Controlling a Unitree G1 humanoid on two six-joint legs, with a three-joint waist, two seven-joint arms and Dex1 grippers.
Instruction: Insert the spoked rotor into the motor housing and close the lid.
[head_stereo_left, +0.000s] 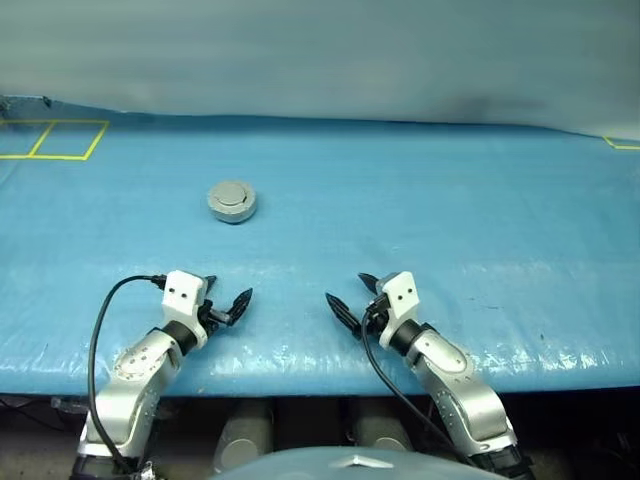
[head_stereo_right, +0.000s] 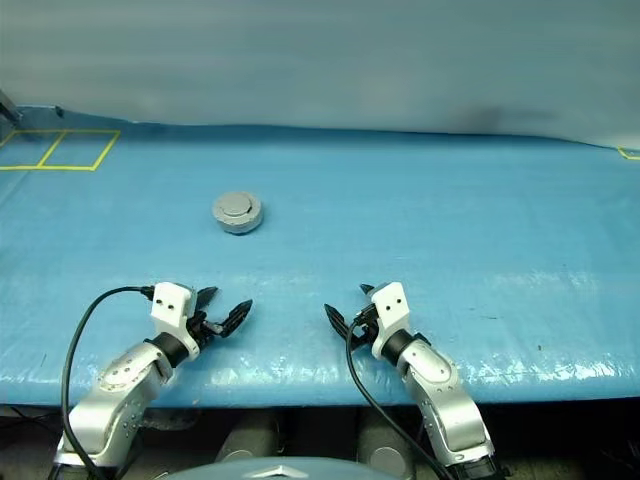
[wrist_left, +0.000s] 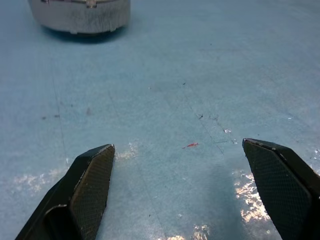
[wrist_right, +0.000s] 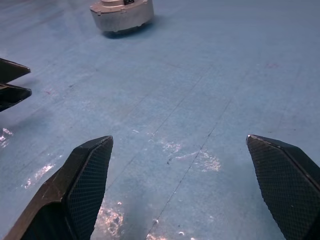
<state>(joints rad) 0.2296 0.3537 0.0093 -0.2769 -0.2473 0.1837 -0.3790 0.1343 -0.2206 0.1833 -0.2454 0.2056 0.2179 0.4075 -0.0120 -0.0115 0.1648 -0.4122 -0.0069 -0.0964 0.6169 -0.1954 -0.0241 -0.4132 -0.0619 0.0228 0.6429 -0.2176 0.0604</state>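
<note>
Nearest you, at the front edge of the tabletop (head_stereo_left: 480, 240), you have the 2 hands side by side, well apart from each other.

1. The left hand (head_stereo_left: 227, 305) sits low over the blue sheet that covers the tabletop. Its 2 black fingers (wrist_left: 92, 187) are spread wide and grip nothing. In the left wrist view, bare sheet shows between them, with a small red speck (wrist_left: 190, 145) on it.

2. The right hand (head_stereo_left: 352, 303) sits at the same level, angled toward the left hand. Its fingers (wrist_right: 90, 185) are also spread wide and empty. In the right wrist view, the tips of the left hand appear at the edge, apart from the right fingers.

3. A black cable (head_stereo_left: 95, 345) loops along the left arm, and another runs along the right arm.

Farther out, you find the motor housing (head_stereo_left: 232, 201) resting flat on the sheet, ahead of the left hand and well apart from both hands. The lid (head_stereo_right: 236, 206) is down on top of it, with its smooth grey outer face upward. Nothing touches the unit. Whether the spoked rotor is inside cannot be told, because the closed case hides its interior.

Farthest out, at the far left corner, you see yellow tape lines (head_stereo_left: 60, 140) forming squares on the sheet. A further yellow mark (head_stereo_left: 622, 145) lies at the far right edge.
</note>
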